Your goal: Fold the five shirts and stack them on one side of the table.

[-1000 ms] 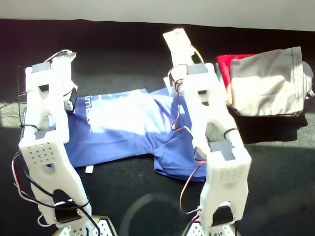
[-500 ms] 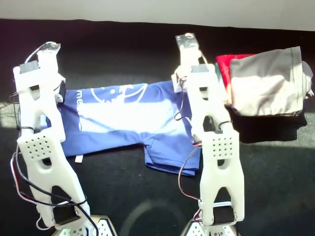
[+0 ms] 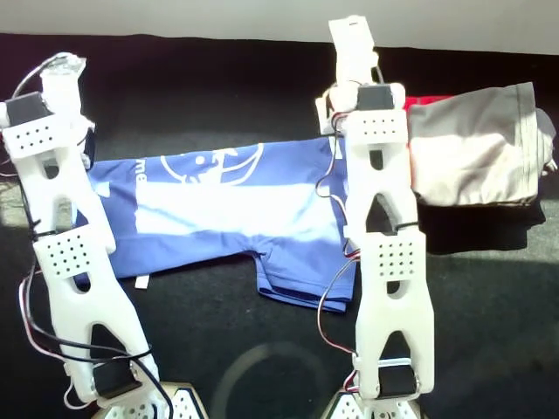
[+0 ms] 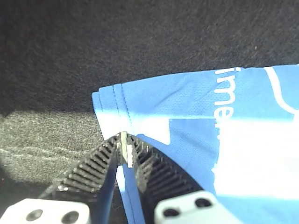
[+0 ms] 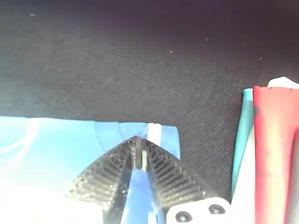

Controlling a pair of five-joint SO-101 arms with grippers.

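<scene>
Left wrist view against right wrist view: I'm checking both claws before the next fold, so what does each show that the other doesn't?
Left wrist view, not the right: the left claw shut and empty above a stitched corner of the blue shirt, the white lettering on it, and a sunlit patch on the black table cover. Right wrist view, not the left: the right claw shut and empty above another edge of that shirt, with the folded red shirt and teal shirt off to one side. Both: the blue shirt lying on the black table cover.

Overhead view, close wrist views, shared shirt point(image 3: 218, 209)
</scene>
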